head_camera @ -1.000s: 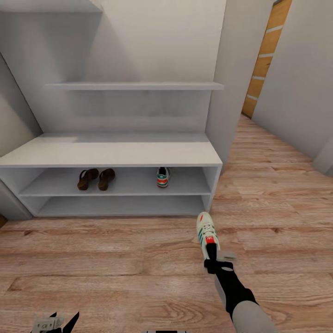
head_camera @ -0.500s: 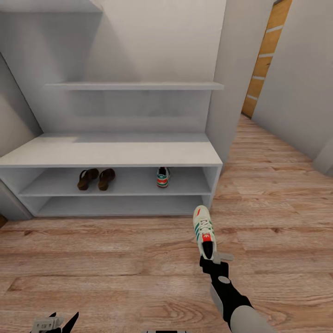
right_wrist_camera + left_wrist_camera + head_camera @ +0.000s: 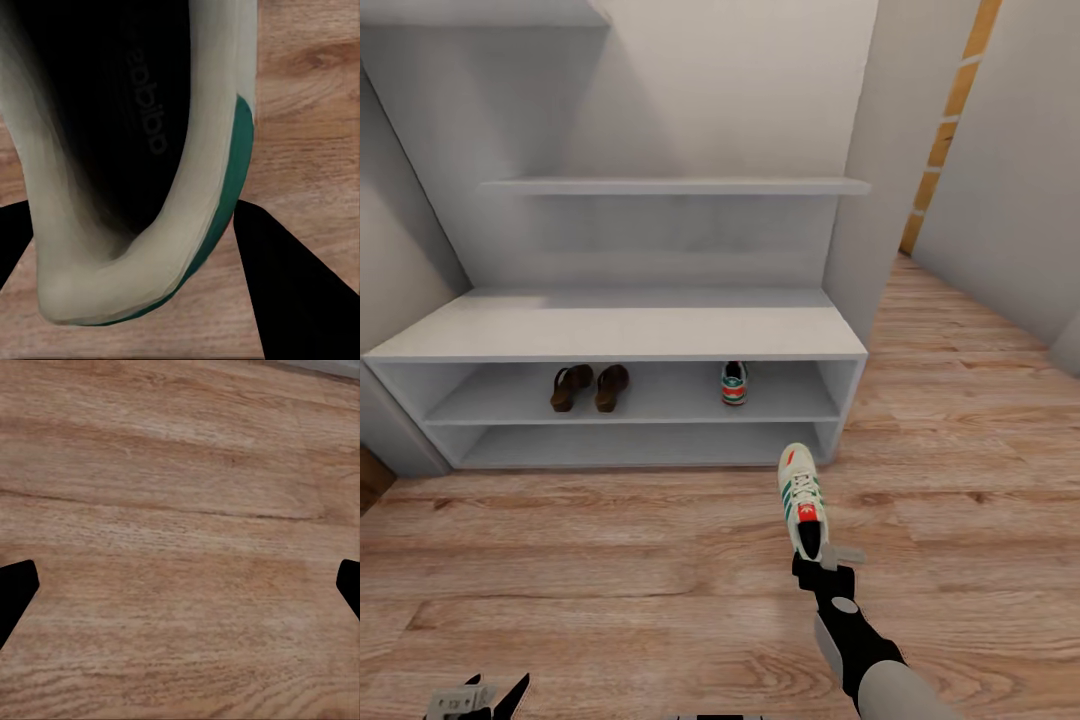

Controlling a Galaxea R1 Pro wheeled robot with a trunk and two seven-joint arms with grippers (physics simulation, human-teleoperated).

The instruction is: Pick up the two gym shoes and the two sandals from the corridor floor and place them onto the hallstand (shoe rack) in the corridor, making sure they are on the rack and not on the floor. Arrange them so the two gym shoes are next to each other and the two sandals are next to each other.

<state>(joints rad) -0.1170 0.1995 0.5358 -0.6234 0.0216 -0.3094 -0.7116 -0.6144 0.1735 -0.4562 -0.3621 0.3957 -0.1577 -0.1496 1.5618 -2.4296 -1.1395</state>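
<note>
Two sandals [image 3: 589, 387] side by side on the hallstand [image 3: 620, 330] upper shelf; one gym shoe [image 3: 734, 384] at their 3 o'clock. Second gym shoe [image 3: 800, 490] over the corridor floor [image 3: 610, 560], right gripper [image 3: 812, 548] jaws clamped on its heel. Insole reads "adidas". Left gripper [image 3: 180, 585] jaws apart.
</note>
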